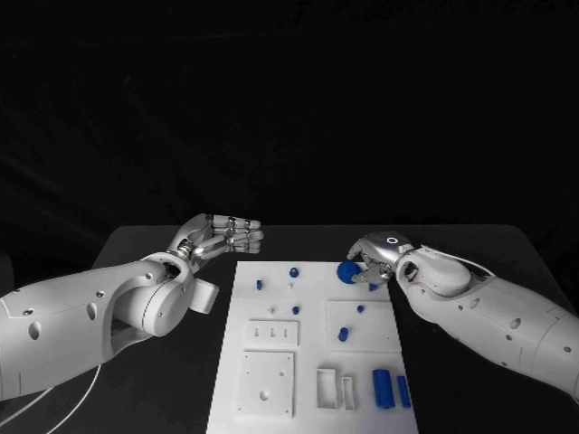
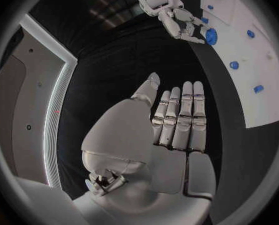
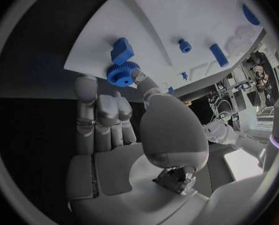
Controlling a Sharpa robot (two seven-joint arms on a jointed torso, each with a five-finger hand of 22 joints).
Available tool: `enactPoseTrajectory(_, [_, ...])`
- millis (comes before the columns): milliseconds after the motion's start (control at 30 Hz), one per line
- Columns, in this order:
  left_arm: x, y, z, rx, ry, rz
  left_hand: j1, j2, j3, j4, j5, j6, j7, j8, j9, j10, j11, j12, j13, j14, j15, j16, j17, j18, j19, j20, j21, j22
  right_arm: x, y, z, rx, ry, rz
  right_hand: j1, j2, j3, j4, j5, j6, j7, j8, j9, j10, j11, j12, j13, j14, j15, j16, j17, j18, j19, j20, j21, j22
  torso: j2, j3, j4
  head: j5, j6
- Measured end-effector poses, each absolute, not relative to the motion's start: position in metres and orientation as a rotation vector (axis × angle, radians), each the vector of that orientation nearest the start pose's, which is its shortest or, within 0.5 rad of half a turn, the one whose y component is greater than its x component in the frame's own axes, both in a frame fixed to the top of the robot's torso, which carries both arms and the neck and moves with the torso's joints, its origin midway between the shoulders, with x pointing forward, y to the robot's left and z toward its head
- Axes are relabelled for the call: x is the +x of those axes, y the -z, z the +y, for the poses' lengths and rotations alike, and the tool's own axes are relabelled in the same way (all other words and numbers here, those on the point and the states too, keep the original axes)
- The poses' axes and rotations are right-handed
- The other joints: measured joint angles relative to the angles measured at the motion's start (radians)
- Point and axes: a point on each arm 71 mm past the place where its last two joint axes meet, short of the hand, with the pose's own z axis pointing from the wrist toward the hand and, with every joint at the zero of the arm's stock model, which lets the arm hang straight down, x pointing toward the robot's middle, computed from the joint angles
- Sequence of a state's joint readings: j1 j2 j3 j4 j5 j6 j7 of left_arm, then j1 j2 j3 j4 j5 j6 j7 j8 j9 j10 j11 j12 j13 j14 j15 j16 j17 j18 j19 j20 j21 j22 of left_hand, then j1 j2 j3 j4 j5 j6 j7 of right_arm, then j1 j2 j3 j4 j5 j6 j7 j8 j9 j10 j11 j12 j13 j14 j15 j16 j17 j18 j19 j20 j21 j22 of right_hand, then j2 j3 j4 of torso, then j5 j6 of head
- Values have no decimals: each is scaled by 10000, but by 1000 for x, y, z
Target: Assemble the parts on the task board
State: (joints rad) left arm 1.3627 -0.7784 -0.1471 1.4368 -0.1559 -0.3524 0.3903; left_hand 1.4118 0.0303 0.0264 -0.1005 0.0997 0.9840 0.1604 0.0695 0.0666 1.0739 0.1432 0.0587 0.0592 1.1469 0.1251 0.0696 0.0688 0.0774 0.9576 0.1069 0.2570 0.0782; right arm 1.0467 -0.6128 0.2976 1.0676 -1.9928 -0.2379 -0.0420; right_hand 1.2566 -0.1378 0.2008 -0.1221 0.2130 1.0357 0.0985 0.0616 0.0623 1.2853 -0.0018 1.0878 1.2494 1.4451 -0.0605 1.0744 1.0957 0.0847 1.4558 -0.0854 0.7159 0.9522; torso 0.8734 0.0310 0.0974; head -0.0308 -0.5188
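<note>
right hand [image 1: 374, 256] reaching for blue gear [image 3: 121, 75] with fingertips over board [image 1: 270, 380] far edge, hand partly hiding it, left hand [image 1: 218, 237] hovering beside board, fingers straight together, holding nothing

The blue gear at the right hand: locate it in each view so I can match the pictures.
Head view: the blue gear sits at the far right part of the task board, at the right hand fingertips.
Left wrist view: the gear shows across the table, at the other hand's fingertips, by the board's edge.
Right wrist view: the gear lies just beyond the fingers, touched by one fingertip.
Shared landmark: the white task board.
</note>
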Motion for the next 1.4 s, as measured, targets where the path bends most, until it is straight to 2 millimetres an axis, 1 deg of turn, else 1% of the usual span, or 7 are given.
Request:
enactPoseTrajectory(67, [519,137,203,-8206,14380,14193,0,0,0,0,0,0,0,0,0,0,0,0,0,0,0,0,0,0,0,0,0,0,565,191,-227,-3508,-2709,15189,-52,-53,192,5,-89,59,12,0,0,74,-2,122,82,35,34,63,47,-1,0,0,154,239,-1,6,-2,6,-10])
enactPoseTrajectory(167, [519,137,203,-8208,14380,14199,0,0,-28,-27,0,0,0,0,0,0,0,0,0,0,0,0,0,0,0,0,0,0,565,192,-228,-3484,-2661,15234,-89,-15,377,-11,-164,103,2,0,0,105,-1,272,192,36,35,137,116,0,0,0,318,594,-2,6,-4,15,-16])
enactPoseTrajectory(500, [519,137,203,-8210,14386,14213,0,0,-27,-27,0,0,0,0,0,0,0,0,0,0,0,0,0,0,0,0,0,0,566,194,-228,-3404,-2677,15333,-129,-56,427,24,-233,166,-32,0,0,177,-1,338,283,35,35,178,152,-1,36,35,180,1163,-12,17,-19,23,-15])
enactPoseTrajectory(700, [519,137,202,-8207,14392,14225,0,0,-27,-27,0,-41,1,0,0,0,0,0,0,0,0,0,0,0,0,0,0,0,566,195,-229,-3156,-2811,15507,-168,-17,285,188,-186,101,34,0,0,212,35,450,359,35,35,217,210,-3,36,35,36,1512,-12,17,-20,7,-47])
enactPoseTrajectory(800, [519,137,202,-8205,14397,14233,0,0,-27,-27,0,-71,0,0,0,0,0,0,0,0,0,0,0,0,0,0,0,0,567,196,-229,-2977,-2899,15609,-174,-23,231,242,-117,65,-2,0,-1,211,35,456,367,35,34,253,216,-2,37,35,27,1596,-12,16,-18,-12,-50])
enactPoseTrajectory(1000, [519,137,202,-8201,14398,14246,0,0,-27,-27,0,-71,0,0,0,-37,37,0,0,0,0,0,0,0,0,0,0,1,568,198,-231,-2611,-3063,15803,-262,-27,92,382,-39,31,32,0,-1,212,35,456,368,35,34,253,248,-3,73,70,-13,1761,-3,6,-11,-19,-30])
enactPoseTrajectory(1400, [519,137,202,-8189,14397,14268,0,0,-27,-27,0,-71,0,0,0,-37,37,0,0,0,0,0,0,0,0,0,0,1,571,200,-230,-2212,-3248,16021,-329,40,35,438,-39,30,32,-1,-7,211,35,456,367,34,34,275,256,-2,72,70,-71,1884,7,5,-7,27,-81])
